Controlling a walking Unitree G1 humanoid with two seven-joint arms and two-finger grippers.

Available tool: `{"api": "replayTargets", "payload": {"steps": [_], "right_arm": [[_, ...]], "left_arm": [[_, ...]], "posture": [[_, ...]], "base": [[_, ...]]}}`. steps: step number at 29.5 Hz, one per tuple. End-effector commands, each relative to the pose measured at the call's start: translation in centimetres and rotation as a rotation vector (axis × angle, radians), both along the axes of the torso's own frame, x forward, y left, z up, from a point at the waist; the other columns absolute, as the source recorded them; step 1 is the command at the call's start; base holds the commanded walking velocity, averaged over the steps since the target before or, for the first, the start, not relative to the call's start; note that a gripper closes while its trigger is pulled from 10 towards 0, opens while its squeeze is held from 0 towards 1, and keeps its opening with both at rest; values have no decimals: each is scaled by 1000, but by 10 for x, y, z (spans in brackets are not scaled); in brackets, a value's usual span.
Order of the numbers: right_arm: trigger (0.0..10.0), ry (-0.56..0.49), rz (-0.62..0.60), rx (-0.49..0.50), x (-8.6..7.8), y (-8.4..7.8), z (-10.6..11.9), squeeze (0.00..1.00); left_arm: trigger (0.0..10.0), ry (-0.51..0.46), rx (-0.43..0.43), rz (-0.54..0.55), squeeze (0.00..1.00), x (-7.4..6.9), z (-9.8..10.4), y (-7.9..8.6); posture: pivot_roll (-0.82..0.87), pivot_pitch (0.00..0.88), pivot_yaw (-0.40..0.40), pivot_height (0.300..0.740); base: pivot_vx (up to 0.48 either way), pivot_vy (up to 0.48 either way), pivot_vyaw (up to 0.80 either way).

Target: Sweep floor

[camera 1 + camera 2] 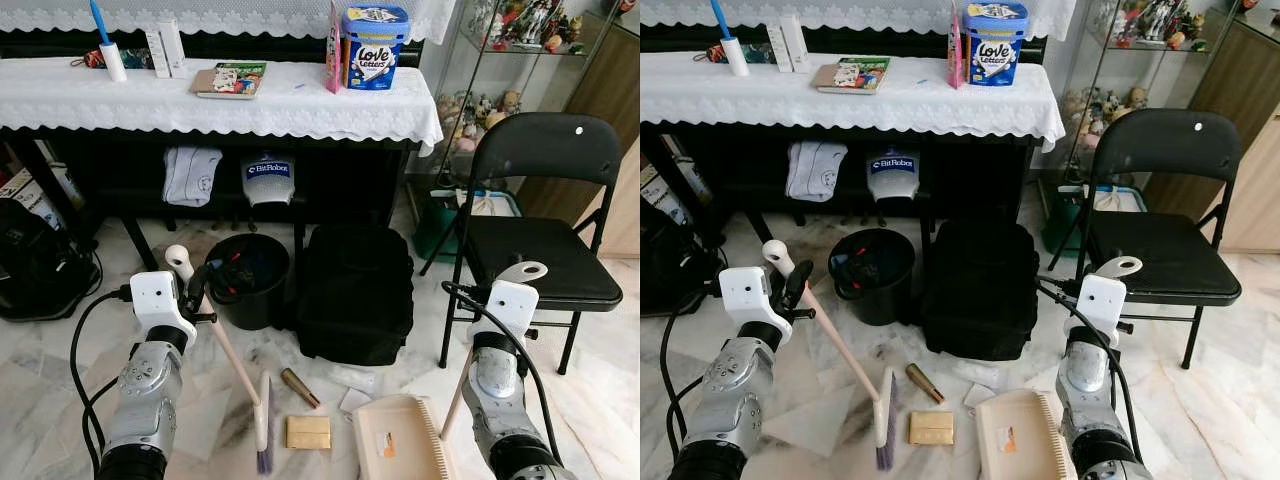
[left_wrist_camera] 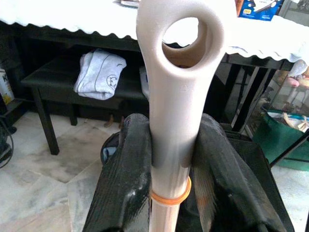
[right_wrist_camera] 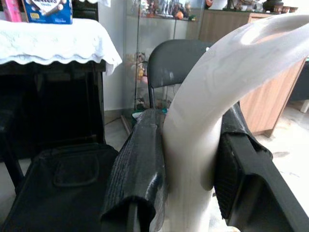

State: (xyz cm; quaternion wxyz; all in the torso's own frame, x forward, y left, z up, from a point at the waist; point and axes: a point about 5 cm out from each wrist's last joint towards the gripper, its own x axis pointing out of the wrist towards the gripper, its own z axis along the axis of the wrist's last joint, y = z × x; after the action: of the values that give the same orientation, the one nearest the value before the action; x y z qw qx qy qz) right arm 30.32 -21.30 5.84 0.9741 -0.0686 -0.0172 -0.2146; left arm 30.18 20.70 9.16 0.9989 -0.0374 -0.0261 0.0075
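Broom [image 1: 262, 425] and dustpan [image 1: 398, 438] down on the floor.
Left claw [image 2: 171, 159] clamped on broom handle; right claw [image 3: 188, 169] clamped on dustpan handle.

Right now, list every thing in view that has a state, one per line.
left gripper: shut on the broom handle
right gripper: shut on the dustpan handle
broom: tilted, bristles on the floor
dustpan: lying on the floor
folding chair: unfolded, seat bare
black bucket: upright, uncovered
black backpack: upright on the floor
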Motion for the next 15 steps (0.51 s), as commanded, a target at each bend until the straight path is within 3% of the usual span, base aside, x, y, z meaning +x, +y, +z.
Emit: {"api": "replayTargets", "payload": {"steps": [1, 6, 15], "right_arm": [[10000, 8, -33, -41, 2, -9, 4, 0], [10000, 30, -91, -35, 0, -20, 1, 0], [10000, 44, -101, -14, -3, -22, -4, 0]], "left_arm": [[10000, -12, 10, 0, 0, 0, 4, 1], [10000, -1, 11, -3, 0, -1, 3, 2], [10000, 4, 16, -8, 0, -1, 3, 3]], "posture": [[32, 0, -12, 740], [32, 0, -6, 740], [36, 0, 4, 740]], "base": [[0, 0, 0], [0, 0, 0], [0, 0, 0]]}}
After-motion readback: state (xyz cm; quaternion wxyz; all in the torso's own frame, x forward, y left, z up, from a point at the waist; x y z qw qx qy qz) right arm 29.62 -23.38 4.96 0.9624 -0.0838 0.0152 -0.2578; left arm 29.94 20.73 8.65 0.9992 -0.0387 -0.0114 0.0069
